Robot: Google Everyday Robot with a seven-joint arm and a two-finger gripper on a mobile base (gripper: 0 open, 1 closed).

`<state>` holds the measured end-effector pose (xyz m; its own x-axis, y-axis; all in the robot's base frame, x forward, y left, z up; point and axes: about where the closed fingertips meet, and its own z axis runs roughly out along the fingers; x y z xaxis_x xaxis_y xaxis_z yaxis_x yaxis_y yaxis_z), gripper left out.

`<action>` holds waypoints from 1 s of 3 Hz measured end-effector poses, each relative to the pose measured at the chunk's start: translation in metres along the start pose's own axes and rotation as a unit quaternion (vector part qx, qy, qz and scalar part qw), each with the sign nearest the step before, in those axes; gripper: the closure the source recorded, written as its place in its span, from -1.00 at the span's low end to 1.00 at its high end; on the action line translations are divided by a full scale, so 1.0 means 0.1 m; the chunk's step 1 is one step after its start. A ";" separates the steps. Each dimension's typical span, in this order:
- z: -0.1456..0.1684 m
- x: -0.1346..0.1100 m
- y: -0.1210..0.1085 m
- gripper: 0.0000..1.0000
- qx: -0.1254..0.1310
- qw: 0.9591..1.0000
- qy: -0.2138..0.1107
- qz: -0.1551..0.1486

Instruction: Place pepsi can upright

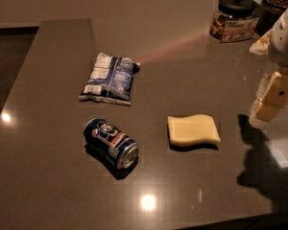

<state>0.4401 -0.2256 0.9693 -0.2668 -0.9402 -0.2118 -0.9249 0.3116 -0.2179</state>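
The pepsi can (111, 143), dark blue with red and white marks and a silver end, lies on its side on the dark countertop (48, 80), front left of centre, its silver end pointing toward the front right. My gripper (273, 97) hangs at the right edge of the view, above the counter, well to the right of the can and apart from it. It holds nothing that I can see.
A crinkled blue-and-white snack bag (109, 77) lies flat behind the can. A yellow sponge (193, 130) lies between the can and the gripper. A jar with a black lid (234, 17) stands at the back right. The counter's front edge runs well below the can.
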 end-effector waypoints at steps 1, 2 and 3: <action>0.07 0.02 -0.02 -1.00 -0.011 1.000 -0.002 0.006; 0.09 0.03 -0.02 -1.00 -0.015 1.000 -0.003 0.007; 0.25 -0.01 -0.04 -1.00 -0.042 0.999 -0.009 -0.001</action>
<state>0.4507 -0.2227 0.9469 -0.2598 -0.9380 -0.2293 -0.9455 0.2954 -0.1371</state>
